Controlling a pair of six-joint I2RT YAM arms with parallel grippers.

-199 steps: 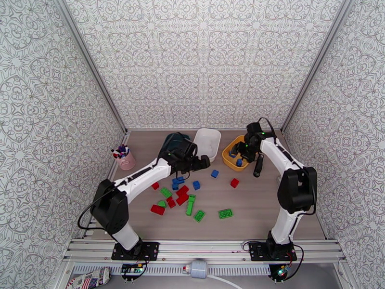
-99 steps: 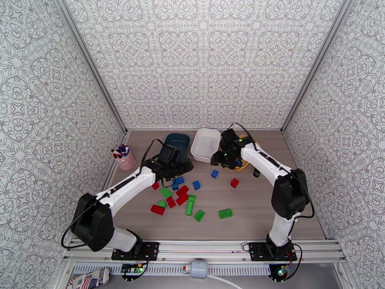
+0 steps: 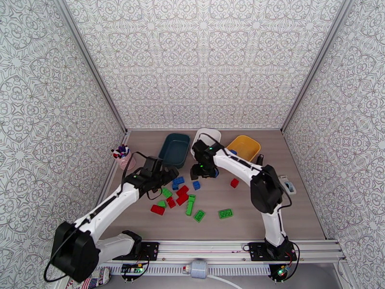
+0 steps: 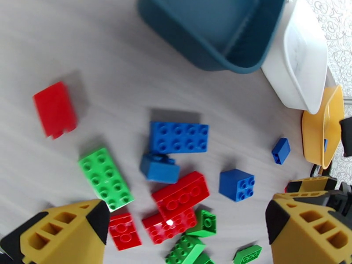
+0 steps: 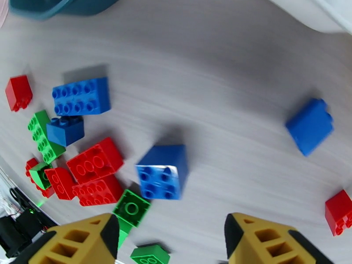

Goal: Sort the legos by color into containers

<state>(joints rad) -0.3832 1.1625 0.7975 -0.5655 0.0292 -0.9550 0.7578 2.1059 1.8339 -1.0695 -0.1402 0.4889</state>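
Red, green and blue legos lie scattered mid-table around a red brick (image 3: 182, 191). At the back stand the dark teal tray (image 3: 174, 149), the white tray (image 3: 211, 135) and the yellow tray (image 3: 245, 146), which has a blue brick (image 3: 233, 151) at its left rim. My left gripper (image 3: 168, 175) hovers open over the pile's left part; in its wrist view its gripper (image 4: 185, 214) has a long blue brick (image 4: 179, 137) ahead. My right gripper (image 3: 198, 173) is open over the table; its own camera shows the gripper (image 5: 170, 225) just short of a square blue brick (image 5: 162, 172).
A pink cup of pens (image 3: 126, 160) stands at the left edge. A black stick-like object (image 3: 260, 161) lies beside the yellow tray, and a small pale object (image 3: 288, 185) sits at the right. Single bricks, red (image 3: 234, 182) and green (image 3: 225, 213), lie apart.
The right arm swung left from the yellow tray to the middle of the table. The left arm drew back from the white tray toward the pile's left side.
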